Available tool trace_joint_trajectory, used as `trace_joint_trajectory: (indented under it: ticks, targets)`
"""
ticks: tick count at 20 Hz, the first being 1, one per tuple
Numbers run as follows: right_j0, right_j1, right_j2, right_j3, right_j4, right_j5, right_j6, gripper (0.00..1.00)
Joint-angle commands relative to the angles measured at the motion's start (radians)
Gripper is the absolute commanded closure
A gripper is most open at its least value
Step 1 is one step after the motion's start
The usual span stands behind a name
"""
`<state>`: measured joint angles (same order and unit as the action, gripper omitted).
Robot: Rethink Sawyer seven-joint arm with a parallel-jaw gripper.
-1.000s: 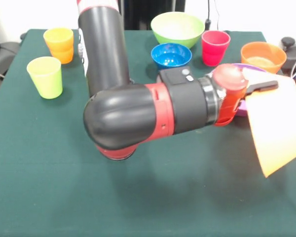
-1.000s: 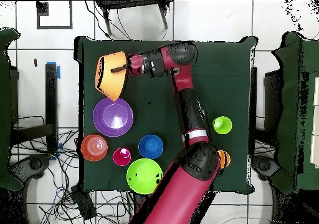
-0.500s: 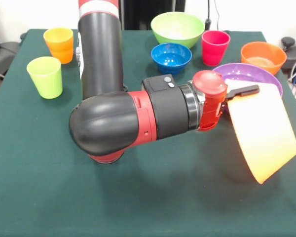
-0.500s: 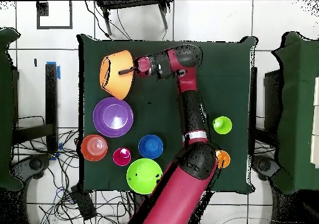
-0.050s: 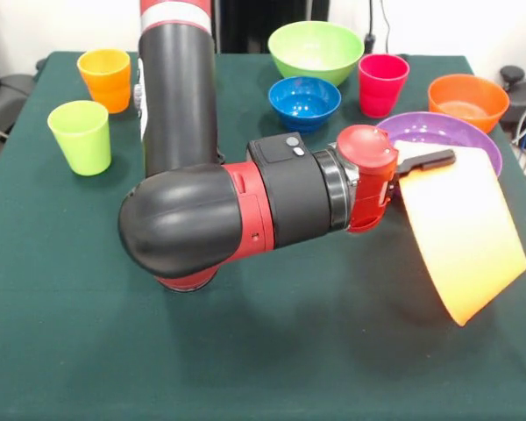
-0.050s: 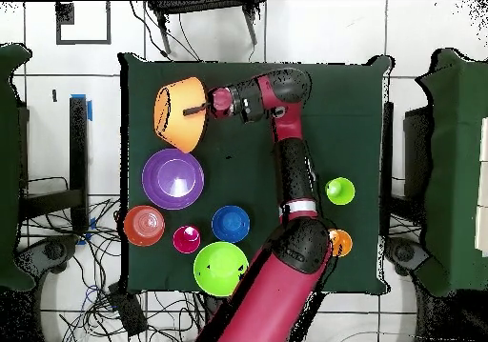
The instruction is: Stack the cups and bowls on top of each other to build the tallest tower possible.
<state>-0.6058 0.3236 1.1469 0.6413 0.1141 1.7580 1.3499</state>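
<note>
- Above the green table (image 5: 272,368), toward its right side in the front view, the red and black arm (image 5: 237,206) reaches sideways, its gripper (image 5: 425,161) clamped on the rim of the large orange bowl (image 5: 460,232), which hangs tipped on edge clear of the cloth.
- Just behind that bowl sits the large purple bowl (image 5: 438,132), upright on the table; the overhead view shows the two rims near each other, though contact cannot be judged.
- Five bowls are counted: the orange one held, the purple one, a light green bowl (image 5: 316,48) at the far edge, a small blue bowl (image 5: 304,96) just in front of it, and a small red-orange bowl (image 5: 466,98) at far right.
- Cups on view: a red-pink cup (image 5: 382,83) between the blue and red-orange bowls, a lime green cup (image 5: 80,136) at left, and an orange cup (image 5: 105,77) behind it, which appears to be two nested, the seam being faint.
- No bowl or cup is stacked on another bowl; each but the held orange bowl rests apart on the cloth.
</note>
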Motion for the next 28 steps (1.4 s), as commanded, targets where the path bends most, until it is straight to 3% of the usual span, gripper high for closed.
trace_joint_trajectory:
  ticks: [1,2,8,19,28]
  targets:
    - [0.04,0.016,-0.014,-0.078,-0.026,0.085,-0.276,1.0]
    - [0.039,0.017,-0.014,-0.076,-0.023,0.082,-0.27,0.0]
    - [0.032,-0.026,-0.051,-0.064,-0.086,0.049,-0.292,0.0]
    - [0.011,-0.051,-0.058,-0.017,-0.103,0.01,-0.288,0.0]
    - [0.027,-0.051,-0.058,-0.078,-0.175,-0.029,-0.423,0.0]
